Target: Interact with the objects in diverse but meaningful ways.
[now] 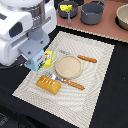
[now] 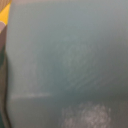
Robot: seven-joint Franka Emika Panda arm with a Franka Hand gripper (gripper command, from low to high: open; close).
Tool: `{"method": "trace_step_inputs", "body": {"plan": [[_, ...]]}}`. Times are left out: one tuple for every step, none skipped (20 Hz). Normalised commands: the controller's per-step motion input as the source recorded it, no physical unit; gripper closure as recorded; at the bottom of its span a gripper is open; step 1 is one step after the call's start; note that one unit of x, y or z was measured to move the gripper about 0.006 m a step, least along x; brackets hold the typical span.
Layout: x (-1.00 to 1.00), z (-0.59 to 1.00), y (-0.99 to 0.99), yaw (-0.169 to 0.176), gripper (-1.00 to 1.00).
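At the exterior view's left, the arm [image 1: 25, 30] leans low over the striped mat [image 1: 95, 85], and the gripper's jaws are closed on the milk carton. Just under it hangs the milk carton [image 1: 35, 63], pale blue and white, held well above the mat's near-left part, appearing next to the yellow box [image 1: 48, 58] in the picture. The wrist view is filled by a blurred pale blue-green surface [image 2: 70, 60], probably the carton's side seen very close.

The carton looks like a light, hollow toy with smooth, stiff flat walls; it would likely slip under a loose pinch and tip if pushed high up. The flat opposite sides, low to mid height, seem the best place to take it.

Further right on the mat lie the bread loaf [image 1: 49, 84], a fork [image 1: 67, 81], a round plate [image 1: 68, 66] and a knife [image 1: 82, 58]. Above, off the mat, a cheese wedge [image 1: 65, 8] rests in a grey pot [image 1: 75, 11].
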Motion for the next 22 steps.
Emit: {"method": "trace_step_inputs", "body": {"plan": [[-0.35, -0.30, -0.05, 0.002, 1.00], [-0.35, -0.32, -0.05, 0.002, 1.00], [-0.37, -0.34, -0.07, 0.002, 1.00], [-0.36, -0.37, -0.07, 0.002, 1.00], [-0.35, -0.37, -0.07, 0.002, 1.00], [-0.34, -0.39, -0.09, 0.000, 1.00], [-0.34, -0.39, -0.10, 0.000, 1.00], [-0.34, -0.41, -0.10, 0.000, 1.00], [-0.36, -0.41, -0.11, 0.000, 1.00], [-0.37, -0.42, -0.11, 0.000, 1.00], [-0.37, -0.43, -0.11, 0.000, 1.00], [-0.38, -0.43, -0.11, 0.000, 1.00], [-0.40, -0.44, -0.11, 0.000, 1.00], [-0.40, -0.44, -0.11, 0.000, 1.00], [-0.41, -0.45, -0.11, 0.000, 1.00], [-0.41, -0.44, -0.12, 0.000, 1.00], [-0.41, -0.44, -0.11, 0.000, 1.00], [-0.41, -0.45, -0.11, 0.000, 1.00], [-0.42, -0.44, -0.11, 0.000, 1.00], [-0.43, -0.44, -0.11, 0.000, 1.00], [-0.44, -0.45, -0.12, 0.000, 1.00], [-0.44, -0.44, -0.12, 0.000, 1.00]]}}
